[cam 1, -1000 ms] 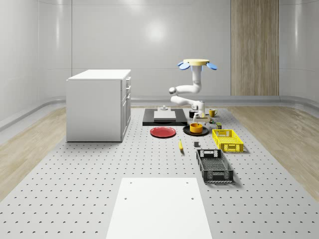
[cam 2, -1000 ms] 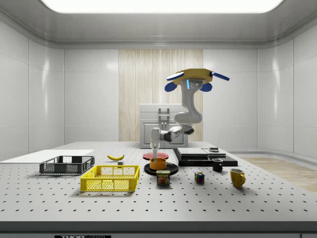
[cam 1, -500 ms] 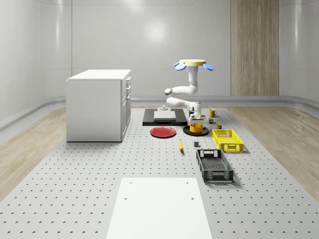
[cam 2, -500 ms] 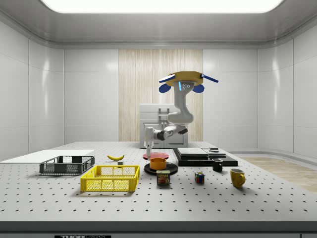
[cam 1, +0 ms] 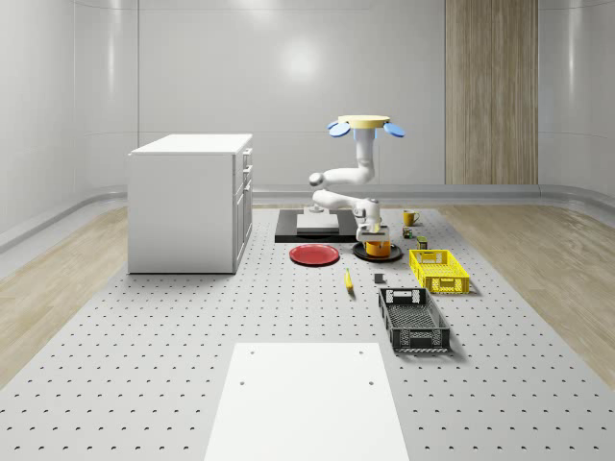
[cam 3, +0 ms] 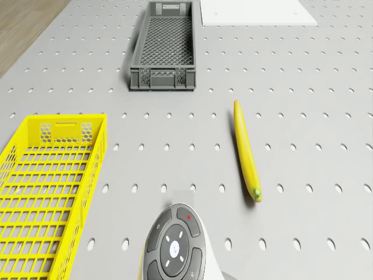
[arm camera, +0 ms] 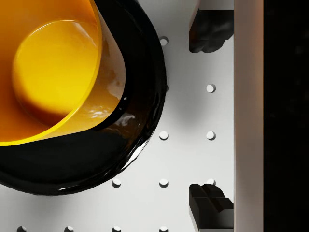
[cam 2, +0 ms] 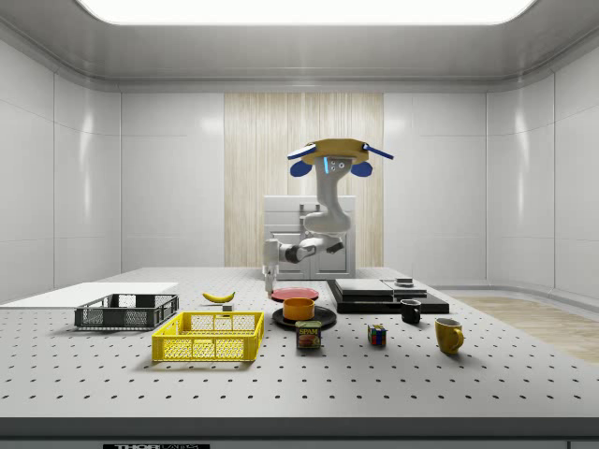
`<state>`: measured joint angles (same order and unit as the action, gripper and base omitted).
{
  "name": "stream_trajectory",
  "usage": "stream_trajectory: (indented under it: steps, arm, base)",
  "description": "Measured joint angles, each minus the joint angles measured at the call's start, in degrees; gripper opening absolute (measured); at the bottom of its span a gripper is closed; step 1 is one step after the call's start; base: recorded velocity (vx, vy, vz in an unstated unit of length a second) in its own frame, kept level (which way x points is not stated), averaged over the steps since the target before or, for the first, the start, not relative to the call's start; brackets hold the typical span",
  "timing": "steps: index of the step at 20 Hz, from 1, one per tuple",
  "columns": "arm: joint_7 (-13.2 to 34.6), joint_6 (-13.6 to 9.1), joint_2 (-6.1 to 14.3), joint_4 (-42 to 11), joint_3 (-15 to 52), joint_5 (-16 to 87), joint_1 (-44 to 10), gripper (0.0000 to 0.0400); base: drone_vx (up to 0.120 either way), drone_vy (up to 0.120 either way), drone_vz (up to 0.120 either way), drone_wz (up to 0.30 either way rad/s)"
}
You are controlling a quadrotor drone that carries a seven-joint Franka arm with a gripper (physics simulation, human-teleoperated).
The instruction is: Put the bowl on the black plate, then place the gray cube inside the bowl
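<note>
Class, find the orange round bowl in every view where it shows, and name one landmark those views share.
Whole-scene view: orange round bowl just right of centre, mid-height.
Side view: at the centre, on the table.
Wrist view: close up, seen from above.
Shared landmark: the black plate under the bowl.

This was a simulated robotics lab, a test room rather than a home. The bench [cam 1: 144,365] was a wide gray breadboard drilled with a regular grid of holes, as on an optical table. Smooth pale wall panels, one strip of wood paneling [cam 1: 490,91] and a broad ceiling light panel [cam 2: 304,9] enclosed it. A white cabinet [cam 1: 190,202] stood on the bench, and odd test props lay about: a yellow crate [cam 2: 210,336], a gray crate [cam 1: 413,320], a banana [cam 3: 246,150].
</note>
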<state>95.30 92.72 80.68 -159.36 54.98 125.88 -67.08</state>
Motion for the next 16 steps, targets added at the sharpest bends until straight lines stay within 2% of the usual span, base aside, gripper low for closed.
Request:
stream_trajectory:
  steps: [5,15,16]
  arm:
    - [-0.17,-0.27,-0.29,-0.04,-0.08,0.16,0.22,0.04]
    - [-0.47,-0.77,-0.81,-0.1,-0.23,0.46,0.61,0.04]
    - [-0.5,-0.81,-0.85,-0.1,-0.25,0.48,0.65,0.04]
  base:
    - [0.12,0.056,0.0,0.0]
    - [0.12,0.0,-0.12,0.0]
    - [0.12,0.0,0.0,0.0]
